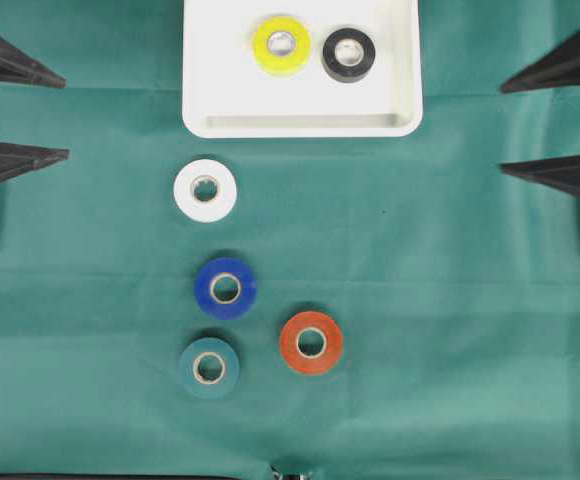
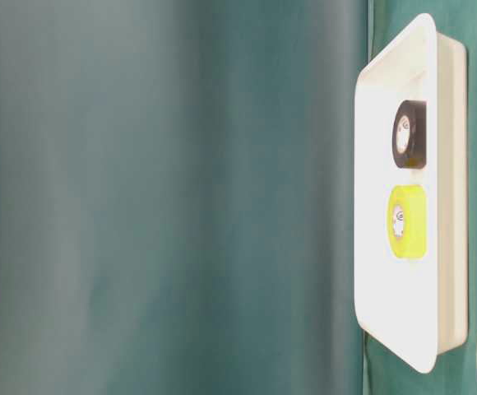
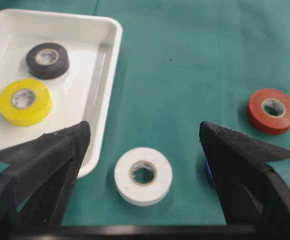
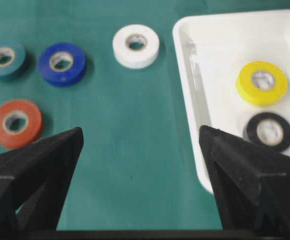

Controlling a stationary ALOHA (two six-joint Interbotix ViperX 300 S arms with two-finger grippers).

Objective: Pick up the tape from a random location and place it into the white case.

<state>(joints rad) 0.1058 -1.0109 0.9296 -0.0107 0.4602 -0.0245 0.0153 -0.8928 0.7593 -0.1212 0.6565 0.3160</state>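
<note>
The white case (image 1: 220,70) lies at the top middle of the green cloth and holds a yellow tape (image 1: 281,45) and a black tape (image 1: 349,55). Below it, loose on the cloth, lie a white tape (image 1: 205,189), a blue tape (image 1: 225,288), an orange-red tape (image 1: 311,342) and a teal tape (image 1: 208,367). My left gripper (image 1: 66,116) stands open at the left edge, far from every roll; in its wrist view the left gripper (image 3: 144,127) frames the white tape (image 3: 143,175). My right gripper (image 1: 502,130) is open at the right edge with nothing in it.
The green cloth (image 1: 450,300) covers the whole table. In the table-level view the case (image 2: 411,321) shows on the right with the black tape (image 2: 409,134) and the yellow tape (image 2: 407,222) inside.
</note>
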